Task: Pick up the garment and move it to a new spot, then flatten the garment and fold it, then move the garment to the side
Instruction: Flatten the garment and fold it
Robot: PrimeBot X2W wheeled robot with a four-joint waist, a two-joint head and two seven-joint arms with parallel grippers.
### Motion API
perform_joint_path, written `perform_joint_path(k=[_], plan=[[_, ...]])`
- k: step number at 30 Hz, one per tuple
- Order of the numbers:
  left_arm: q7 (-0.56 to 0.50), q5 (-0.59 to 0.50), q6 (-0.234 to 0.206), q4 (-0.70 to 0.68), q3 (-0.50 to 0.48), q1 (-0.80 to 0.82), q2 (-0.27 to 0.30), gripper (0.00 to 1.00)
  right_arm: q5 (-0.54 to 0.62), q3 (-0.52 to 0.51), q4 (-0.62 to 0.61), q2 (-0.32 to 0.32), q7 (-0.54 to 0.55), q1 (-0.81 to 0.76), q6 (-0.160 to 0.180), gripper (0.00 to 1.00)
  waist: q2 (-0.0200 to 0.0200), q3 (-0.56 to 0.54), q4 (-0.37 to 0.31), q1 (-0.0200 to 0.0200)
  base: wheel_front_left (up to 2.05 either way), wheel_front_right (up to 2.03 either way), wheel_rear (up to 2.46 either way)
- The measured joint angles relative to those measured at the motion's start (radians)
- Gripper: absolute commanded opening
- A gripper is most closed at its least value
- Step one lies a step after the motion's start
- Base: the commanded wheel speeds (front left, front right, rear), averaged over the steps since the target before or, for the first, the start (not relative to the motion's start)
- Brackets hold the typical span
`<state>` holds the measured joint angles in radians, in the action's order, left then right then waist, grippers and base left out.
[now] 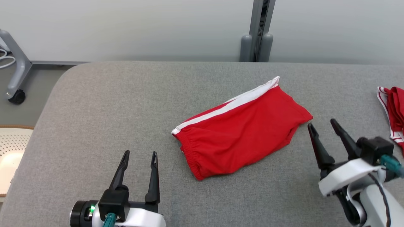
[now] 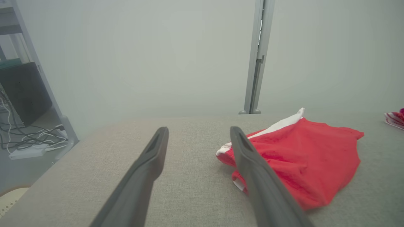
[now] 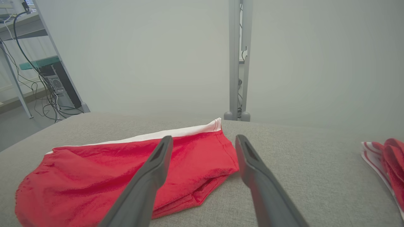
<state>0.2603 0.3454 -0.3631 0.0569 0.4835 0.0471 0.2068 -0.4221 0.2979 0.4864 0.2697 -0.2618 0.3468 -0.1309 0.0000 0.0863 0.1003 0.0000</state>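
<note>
- The garment [image 1: 243, 129], a pair of red shorts with a white side stripe, lies near the middle of the head view on the grey tabletop [image 1: 110, 104]. It runs slantwise from lower left to upper right.
- Its gathered waistband is at the lower left end, and the white stripe runs along the upper left edge. The cloth lies fairly flat, with some wrinkles near the waistband.
- The left pincer [image 1: 140, 153] is at the lower left of the head view with its two dark fingers spread and nothing between them. It is to the left of the garment's waistband end and apart from it.
- In the left wrist view the garment is at the right of the frame, and the right-hand finger crosses in front of the waistband end.
- The right pincer [image 1: 321, 123] is at the lower right of the head view, fingers spread and empty. Its tips are just beside the garment's right corner, and whether they touch it cannot be told.
- In the right wrist view the garment fills the lower left of the frame, and the left-hand finger crosses in front of it.
- A second red and white cloth [image 1: 393, 110] lies bunched at the right edge of the head view, well apart from the garment.
- A grey post [image 1: 258, 31] stands behind the tabletop's far edge, at the top of the frame.
</note>
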Motion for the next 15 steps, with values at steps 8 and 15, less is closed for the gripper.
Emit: perform_joint_path(k=[8,15], plan=[[0.000,-0.078,0.028,-0.021,-0.074,-0.080,-0.064,1.00,0.060,-0.117,-0.078,-0.075,0.000,-0.143,0.000,1.00,0.0000,-0.050,0.011,0.0000,0.00,0.00,0.00],[0.000,-0.137,0.088,-0.015,-0.090,-0.113,-0.100,1.00,0.060,-0.154,-0.083,-0.109,0.000,-0.187,0.000,1.00,0.0000,-0.057,0.032,0.0000,0.00,0.00,0.00]])
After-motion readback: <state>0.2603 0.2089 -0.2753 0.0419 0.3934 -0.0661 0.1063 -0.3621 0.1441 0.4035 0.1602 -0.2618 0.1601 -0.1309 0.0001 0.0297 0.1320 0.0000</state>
